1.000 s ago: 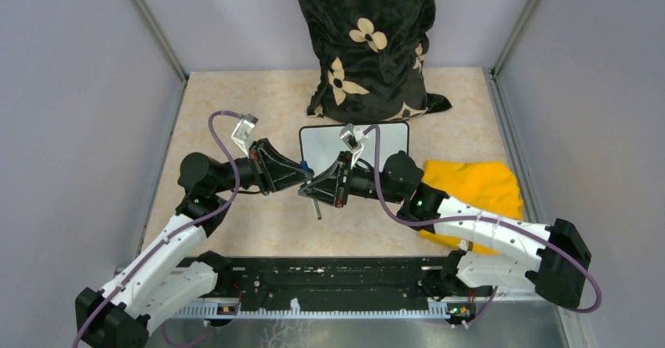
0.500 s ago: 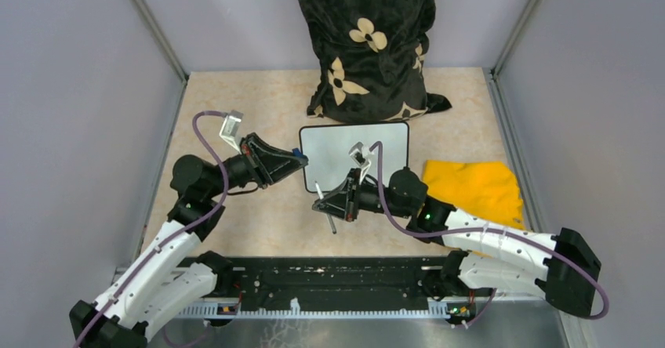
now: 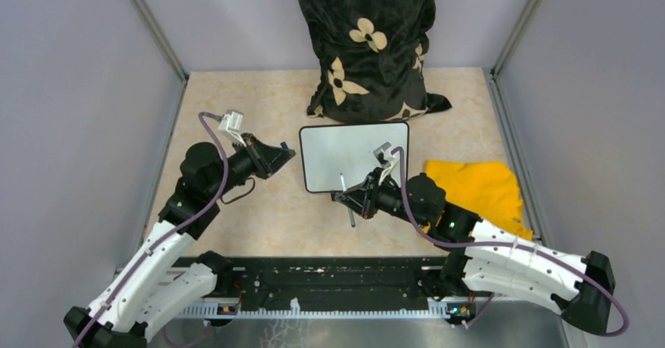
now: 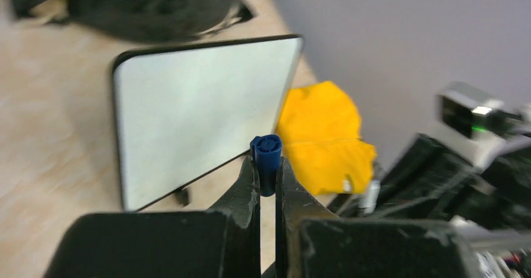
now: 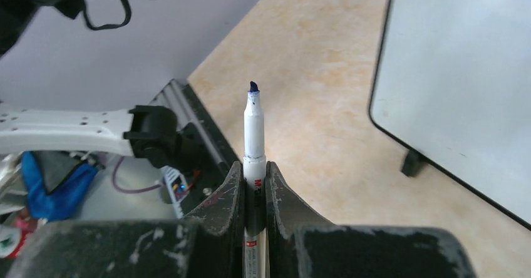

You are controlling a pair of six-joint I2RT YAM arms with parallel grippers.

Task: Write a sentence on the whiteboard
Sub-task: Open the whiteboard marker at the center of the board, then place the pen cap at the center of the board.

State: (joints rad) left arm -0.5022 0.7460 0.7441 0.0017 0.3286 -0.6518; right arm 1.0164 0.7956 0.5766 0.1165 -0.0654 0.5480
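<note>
**Top view.** Whiteboard [image 3: 354,154]: mid-table, face blank, no sentence on it. Left end effector [image 3: 285,153]: at the board's 9 o'clock, apart from it. Right end effector [image 3: 354,199]: at its 6 o'clock. Cloth [image 3: 478,187]: at 4 o'clock.

**Left wrist.** Jaws narrow, pinching blue cap [image 4: 266,154].

**Right wrist.** Jaws clamped on marker [image 5: 253,131], uncapped, tip off the board.

**Step.** Uncapping looks done, writing not begun. The next move likely calls for setting the tip lightly on the board's upper left.

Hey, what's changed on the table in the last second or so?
The grippers separated. The left gripper, shut on the blue cap, pulled back left; the right gripper, shut on the uncapped marker, drew back toward its base. The whiteboard, blank, and the yellow cloth stayed put.
</note>
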